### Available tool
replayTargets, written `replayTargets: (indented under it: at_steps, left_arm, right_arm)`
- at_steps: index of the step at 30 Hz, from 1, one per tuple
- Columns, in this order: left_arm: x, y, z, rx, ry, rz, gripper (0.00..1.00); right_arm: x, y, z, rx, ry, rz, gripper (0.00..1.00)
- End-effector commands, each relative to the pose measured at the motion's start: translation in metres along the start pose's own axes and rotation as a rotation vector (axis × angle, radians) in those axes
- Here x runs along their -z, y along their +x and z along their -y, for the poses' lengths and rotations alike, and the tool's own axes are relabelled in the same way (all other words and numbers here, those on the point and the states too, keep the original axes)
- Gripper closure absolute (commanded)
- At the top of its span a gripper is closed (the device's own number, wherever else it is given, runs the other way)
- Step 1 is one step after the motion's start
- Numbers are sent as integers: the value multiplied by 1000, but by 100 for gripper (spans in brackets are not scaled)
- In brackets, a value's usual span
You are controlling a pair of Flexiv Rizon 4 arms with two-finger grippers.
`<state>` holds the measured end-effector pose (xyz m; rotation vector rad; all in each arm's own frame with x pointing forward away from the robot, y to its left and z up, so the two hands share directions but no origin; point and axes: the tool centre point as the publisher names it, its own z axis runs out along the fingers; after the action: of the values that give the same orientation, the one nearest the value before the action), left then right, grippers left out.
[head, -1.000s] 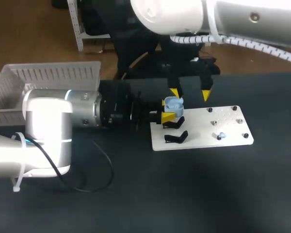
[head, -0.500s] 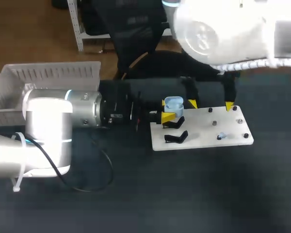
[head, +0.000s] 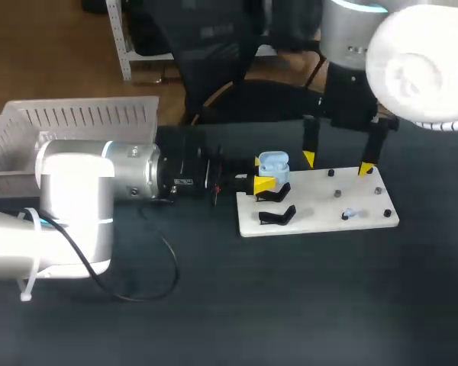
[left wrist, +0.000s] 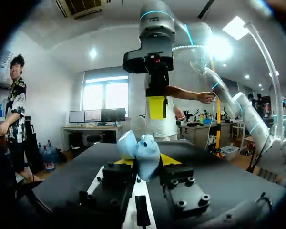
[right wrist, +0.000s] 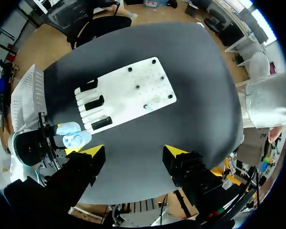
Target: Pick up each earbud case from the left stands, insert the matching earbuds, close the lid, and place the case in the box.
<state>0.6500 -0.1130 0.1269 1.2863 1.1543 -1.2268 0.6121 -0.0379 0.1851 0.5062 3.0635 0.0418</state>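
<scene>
A light-blue earbud case (head: 273, 162) with its lid up sits between the yellow fingertips of my left gripper (head: 264, 183), which is shut on it just above the left end of the white board (head: 320, 204). In the left wrist view the case (left wrist: 140, 151) fills the gap between that gripper's (left wrist: 146, 161) tips. My right gripper (head: 336, 163) hangs open above the board's far edge, to the right of the case, with nothing in it. From the right wrist its gripper (right wrist: 133, 151) looks down from high up on the board (right wrist: 126, 90), the case (right wrist: 71, 135) and a small pale earbud (right wrist: 147, 107).
Black stands (head: 277, 215) occupy the board's left end, and an earbud (head: 349, 214) lies near its right end among dark pegs. A white slatted basket (head: 61, 126) stands at the table's far left. A black cable (head: 156, 267) loops on the table below my left arm.
My right gripper has drawn away from the case to the right, over the board's far edge, and opened slightly. The left gripper and case have not moved.
</scene>
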Motion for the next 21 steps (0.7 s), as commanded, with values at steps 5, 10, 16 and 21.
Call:
replayTargets:
  at_steps: [5, 10, 16, 21]
  left_arm:
    - [-1, 1, 2, -4, -8, 2, 100]
    - [-1, 1, 2, -4, -8, 2, 100]
    - [-1, 1, 2, -4, -8, 2, 100]
    - [-1, 1, 2, -4, -8, 2, 100]
  right_arm:
    - [-24, -5, 15, -1, -56, 3, 25]
    - [-34, -7, 24, 25, -20, 28, 26]
    - [-48, -10, 33, 57, 8, 50, 31]
    - [-62, -13, 35, 80, 12, 54, 42]
